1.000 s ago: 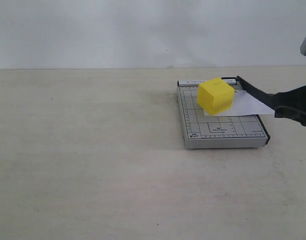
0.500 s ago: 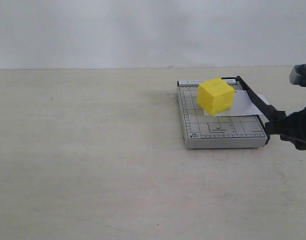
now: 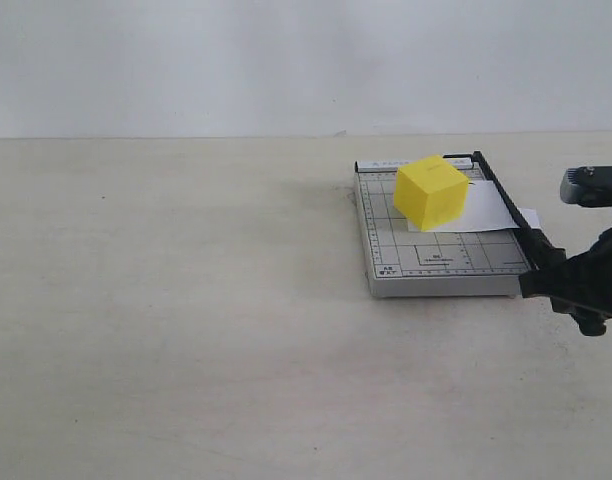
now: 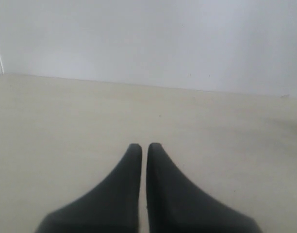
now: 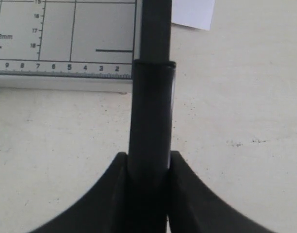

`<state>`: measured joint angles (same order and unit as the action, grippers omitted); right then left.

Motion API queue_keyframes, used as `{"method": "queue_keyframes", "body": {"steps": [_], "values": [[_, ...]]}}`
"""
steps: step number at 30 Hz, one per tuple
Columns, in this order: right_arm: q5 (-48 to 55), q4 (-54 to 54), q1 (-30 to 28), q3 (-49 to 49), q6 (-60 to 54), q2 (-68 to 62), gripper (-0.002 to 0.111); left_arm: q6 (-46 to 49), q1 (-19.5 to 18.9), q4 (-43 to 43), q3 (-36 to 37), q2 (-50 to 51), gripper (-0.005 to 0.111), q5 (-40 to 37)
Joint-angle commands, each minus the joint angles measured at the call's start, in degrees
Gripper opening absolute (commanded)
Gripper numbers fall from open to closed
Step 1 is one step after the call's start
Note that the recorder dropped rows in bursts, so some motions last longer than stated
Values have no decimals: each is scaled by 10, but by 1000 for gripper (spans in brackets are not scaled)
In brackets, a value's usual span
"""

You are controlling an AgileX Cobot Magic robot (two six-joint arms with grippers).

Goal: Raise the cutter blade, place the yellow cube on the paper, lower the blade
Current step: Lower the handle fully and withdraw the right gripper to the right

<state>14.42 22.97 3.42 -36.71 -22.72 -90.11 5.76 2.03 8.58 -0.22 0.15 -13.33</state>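
Observation:
The yellow cube (image 3: 432, 192) rests on the white paper (image 3: 489, 213), which lies across the grey gridded trimmer base (image 3: 438, 262) and sticks out past its right side. The black cutter blade (image 3: 506, 208) lies low along the base's right edge. My right gripper (image 3: 554, 280) is shut on the blade's thick handle at the near right corner; in the right wrist view the handle (image 5: 151, 116) runs between my fingers, and my right gripper (image 5: 148, 158) clamps it from both sides. My left gripper (image 4: 144, 146) is shut and holds nothing, over bare tabletop.
The beige tabletop (image 3: 186, 330) stretches left of and in front of the trimmer. A white wall (image 3: 286, 60) stands behind the table's far edge. A corner of the paper (image 5: 193, 13) shows beyond the blade in the right wrist view.
My right gripper has brought the blade handle down, from raised above the paper to low along the base's right edge. The cube and paper have stayed put.

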Motion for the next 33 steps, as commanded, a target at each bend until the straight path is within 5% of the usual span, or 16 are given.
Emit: {"method": "queue_keyframes", "body": {"steps": [1, 13, 21, 33], "values": [[78, 10, 12, 14, -4, -14, 0, 5, 4, 7, 2, -1, 4, -8], [78, 10, 12, 14, -4, -14, 0, -15, 4, -5, 2, -1, 4, -32], [76, 10, 12, 14, -3, -14, 43, -34, 4, -10, 2, -1, 4, -32], [100, -51, 12, 12, 29, 97, 43, -32, 4, -11, 2, -1, 4, -32]]}}
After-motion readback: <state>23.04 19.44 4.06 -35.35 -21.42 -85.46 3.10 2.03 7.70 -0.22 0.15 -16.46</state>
